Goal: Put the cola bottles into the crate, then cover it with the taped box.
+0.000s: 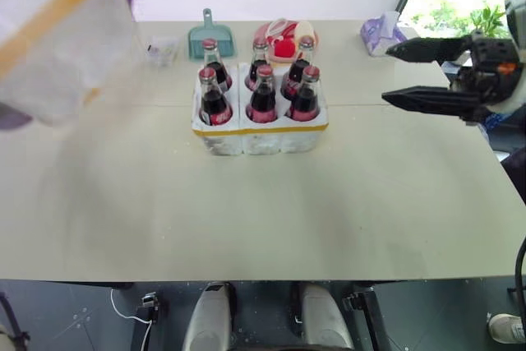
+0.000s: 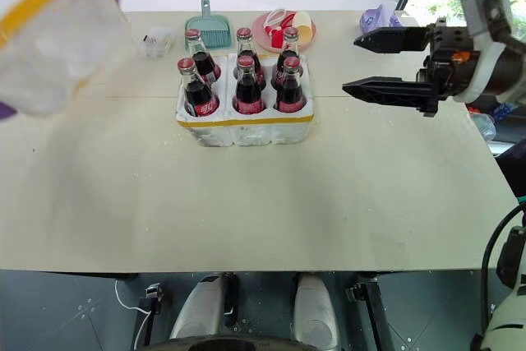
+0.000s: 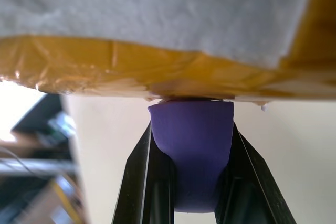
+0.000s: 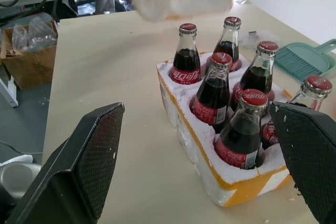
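Note:
Several cola bottles (image 1: 263,96) with red caps stand upright in the wells of the crate (image 1: 263,136), a low white foam tray with a yellow band, at the table's middle. The taped box (image 1: 57,39), white foam with yellow tape, hangs in the air at the far left, tilted, well left of the crate. My left gripper (image 3: 191,129) is shut on a purple knob (image 3: 191,156) on the box's side. My right gripper (image 1: 386,74) stands open and empty to the right of the crate, pointing at it, its fingers (image 4: 89,150) wide apart.
Behind the crate lie a teal dustpan (image 1: 209,39), a pink plate (image 1: 283,39) with red items, a small clear packet (image 1: 163,48) and a purple-white bag (image 1: 380,32). The beige table (image 1: 246,219) runs bare toward its front edge.

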Robot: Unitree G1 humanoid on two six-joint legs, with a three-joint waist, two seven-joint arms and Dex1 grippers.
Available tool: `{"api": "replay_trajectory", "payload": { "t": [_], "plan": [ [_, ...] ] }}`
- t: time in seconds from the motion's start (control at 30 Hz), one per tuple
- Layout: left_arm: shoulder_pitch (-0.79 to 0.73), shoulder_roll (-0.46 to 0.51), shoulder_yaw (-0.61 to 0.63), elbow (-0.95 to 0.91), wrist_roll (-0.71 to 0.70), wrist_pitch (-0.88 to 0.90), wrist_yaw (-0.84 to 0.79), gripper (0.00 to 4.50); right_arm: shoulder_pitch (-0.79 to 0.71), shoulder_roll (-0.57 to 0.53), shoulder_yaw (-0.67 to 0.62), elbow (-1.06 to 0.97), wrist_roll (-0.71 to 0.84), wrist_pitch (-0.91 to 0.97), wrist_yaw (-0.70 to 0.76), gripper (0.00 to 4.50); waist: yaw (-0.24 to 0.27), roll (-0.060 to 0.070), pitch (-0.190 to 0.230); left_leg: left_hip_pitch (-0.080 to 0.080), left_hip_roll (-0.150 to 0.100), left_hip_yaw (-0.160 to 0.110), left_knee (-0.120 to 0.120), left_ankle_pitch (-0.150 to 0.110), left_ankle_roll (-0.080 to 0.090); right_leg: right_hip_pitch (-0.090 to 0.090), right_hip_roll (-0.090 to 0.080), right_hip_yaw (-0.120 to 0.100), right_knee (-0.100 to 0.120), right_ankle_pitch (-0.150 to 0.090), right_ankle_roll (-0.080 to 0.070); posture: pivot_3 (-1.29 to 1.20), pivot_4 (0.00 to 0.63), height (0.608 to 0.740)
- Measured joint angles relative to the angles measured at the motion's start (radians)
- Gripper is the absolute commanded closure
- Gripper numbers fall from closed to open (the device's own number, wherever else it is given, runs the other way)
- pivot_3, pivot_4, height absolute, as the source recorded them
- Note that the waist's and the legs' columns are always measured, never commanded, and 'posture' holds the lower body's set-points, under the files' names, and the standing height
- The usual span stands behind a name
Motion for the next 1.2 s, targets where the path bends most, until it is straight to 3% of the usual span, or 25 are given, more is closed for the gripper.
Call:
{"api": "replay_trajectory", "payload": {
  "t": [0.23,0.5,0.8,1.03,1.2],
  "plan": [
    [-0.022,-0.147,0.013,-0.203,-0.027,-0.144,0.084,4.18,0.02,0.011,-0.001,-0.012,0.002,-0.004,-0.027,0.0,0.001,0.0,0.0,0.0,0.0,0.0,0.001,0.0,0.0,0.001,0.0,0.0,0.0,0.001,0.001,0.0,0.15,0.736],
    [-0.015,-0.329,-0.103,-0.542,0.055,-0.237,0.199,4.18,0.061,0.022,-0.04,-0.048,0.028,0.002,-0.081,0.0,0.0,0.0,0.0,0.0,0.0,0.001,0.001,0.0,0.0,0.001,0.0,0.002,0.0,0.001,0.002,0.0,0.15,0.736],
    [0.203,-0.343,-0.202,-0.869,0.31,-0.282,0.372,4.18,0.125,0.021,-0.1,-0.1,0.065,0.027,-0.14,0.0,0.001,0.0,0.0,0.001,0.0,0.002,0.002,0.0,0.001,0.001,0.0,0.004,0.0,0.001,0.002,0.0,0.15,0.736],
    [0.286,-0.317,-0.226,-1.008,0.504,-0.261,0.476,4.18,0.134,0.021,-0.108,-0.112,0.082,0.031,-0.171,0.0,0.002,0.0,0.0,0.001,0.0,0.002,0.002,0.0,0.001,0.001,0.001,0.004,0.0,0.001,0.002,0.0,0.15,0.736],
    [0.355,-0.309,-0.235,-1.048,0.565,-0.27,0.533,1.91,0.134,0.023,-0.108,-0.114,0.083,0.03,-0.185,0.0,0.001,0.0,0.0,0.001,0.0,0.002,0.002,-0.001,0.001,0.001,0.001,0.005,0.0,0.001,0.002,0.0,0.15,0.736]
  ]
}}
